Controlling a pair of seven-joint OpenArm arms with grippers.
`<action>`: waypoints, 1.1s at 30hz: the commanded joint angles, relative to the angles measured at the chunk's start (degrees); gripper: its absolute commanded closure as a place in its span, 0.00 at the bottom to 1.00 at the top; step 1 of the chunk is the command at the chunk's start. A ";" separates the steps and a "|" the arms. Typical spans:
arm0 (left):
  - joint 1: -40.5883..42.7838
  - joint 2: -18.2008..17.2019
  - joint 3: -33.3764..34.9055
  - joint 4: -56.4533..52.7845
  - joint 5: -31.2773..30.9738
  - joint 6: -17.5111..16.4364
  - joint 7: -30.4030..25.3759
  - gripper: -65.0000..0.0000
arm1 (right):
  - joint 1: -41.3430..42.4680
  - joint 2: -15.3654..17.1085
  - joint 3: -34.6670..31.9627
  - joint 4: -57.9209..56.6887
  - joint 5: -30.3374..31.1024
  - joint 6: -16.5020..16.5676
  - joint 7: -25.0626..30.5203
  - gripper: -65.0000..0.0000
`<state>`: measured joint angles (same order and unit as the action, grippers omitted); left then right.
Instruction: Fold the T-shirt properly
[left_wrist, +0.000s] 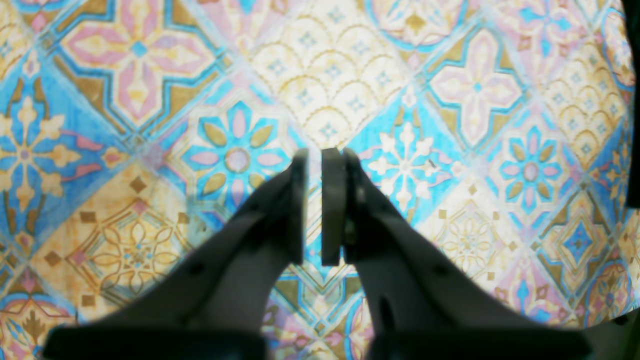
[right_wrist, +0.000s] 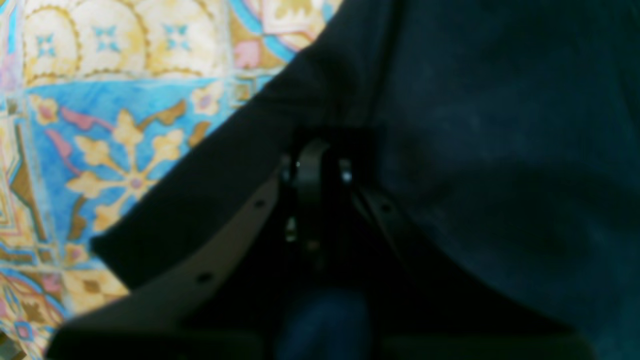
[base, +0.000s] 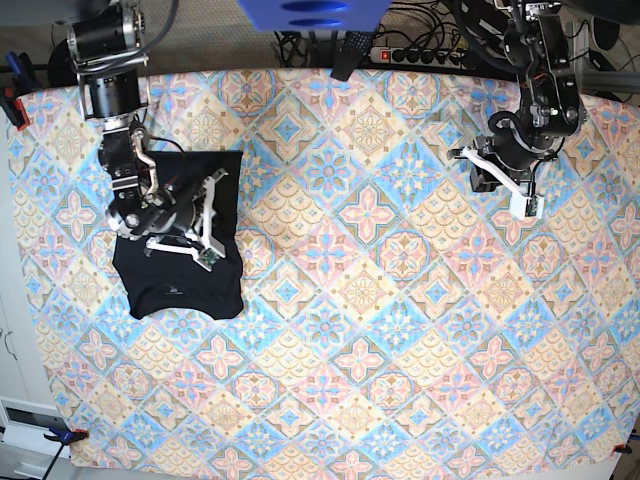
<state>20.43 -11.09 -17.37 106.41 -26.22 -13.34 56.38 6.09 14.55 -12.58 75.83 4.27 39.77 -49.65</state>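
A: T-shirt (base: 180, 235) lies at the far left of the counter (base: 380, 330) in the base view, already a compact dark block, roughly rectangular, no sleeves sticking out. Small pale label shows near its lower edge.

B: So most folds done?

A: My read, yes. Outline is tidy enough for a late stage. Lower edge bows a little and the upper right corner looks slightly lifted, so it may want one more fold or a flattening pass. Can't judge the layer count from above.

B: Right gripper?

A: Right gripper (base: 205, 225) sits over the shirt's right half, white fingers low on the cloth. Right wrist view is dark and blurred: black fabric fills most of it, with a fold edge running diagonally across the patterned cloth. The jaws look drawn nearly together there, but whether they pinch fabric or merely rest on it, I cannot tell.

B: And the left?

A: Left gripper (left_wrist: 320, 205) is well apart from the shirt, hanging over bare patterned counter at the far right of the base view. Pads pressed almost together, a thin slit between them, holding nothing.

B: What's left, then?

A: Likely a final fold or smoothing, then release by the right arm. Left arm seems out of play.
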 joint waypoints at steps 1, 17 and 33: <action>-0.16 -0.47 -0.17 1.15 -0.64 -0.15 -0.86 0.95 | -0.15 -0.08 0.67 3.60 1.31 0.23 1.25 0.95; 6.70 -9.70 -0.52 1.15 -16.02 -0.15 -0.95 0.95 | -29.34 -0.44 27.13 35.16 1.66 0.23 -4.90 0.95; 28.15 -16.64 -5.36 1.06 -19.54 -0.15 -1.13 0.99 | -54.31 -12.13 47.52 34.89 5.70 0.23 -4.64 0.95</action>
<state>47.97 -27.03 -22.09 106.72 -45.12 -13.32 55.90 -47.18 2.15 34.39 109.95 9.72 39.83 -54.08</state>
